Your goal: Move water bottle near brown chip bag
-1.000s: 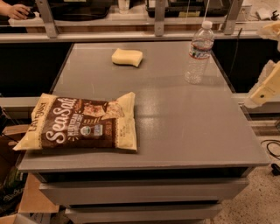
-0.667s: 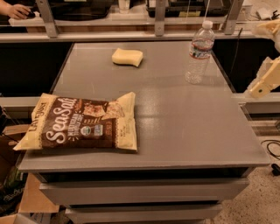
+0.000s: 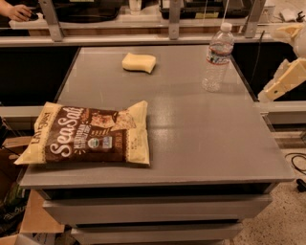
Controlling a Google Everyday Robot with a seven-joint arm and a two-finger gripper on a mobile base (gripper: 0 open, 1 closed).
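The water bottle [image 3: 217, 57] stands upright at the far right of the grey table [image 3: 191, 139]. It is clear and ribbed, with a white cap and a white label. The brown chip bag [image 3: 88, 134] lies flat at the table's front left, with "Sea Salt" script facing up. My gripper [image 3: 283, 80] shows as a cream-coloured shape off the table's right edge, level with the bottle and to its right. It is apart from the bottle and holds nothing that shows.
A pale yellow sponge [image 3: 138, 62] lies at the far middle of the table. A shelf rail with metal posts [image 3: 174, 19] runs behind the table. A person's hand [image 3: 16, 10] rests at the far left. Cardboard boxes [image 3: 28, 220] sit on the floor at the left.
The cream gripper at the right edge has moved a short way, mostly level. The bottle, bag and sponge have not moved.
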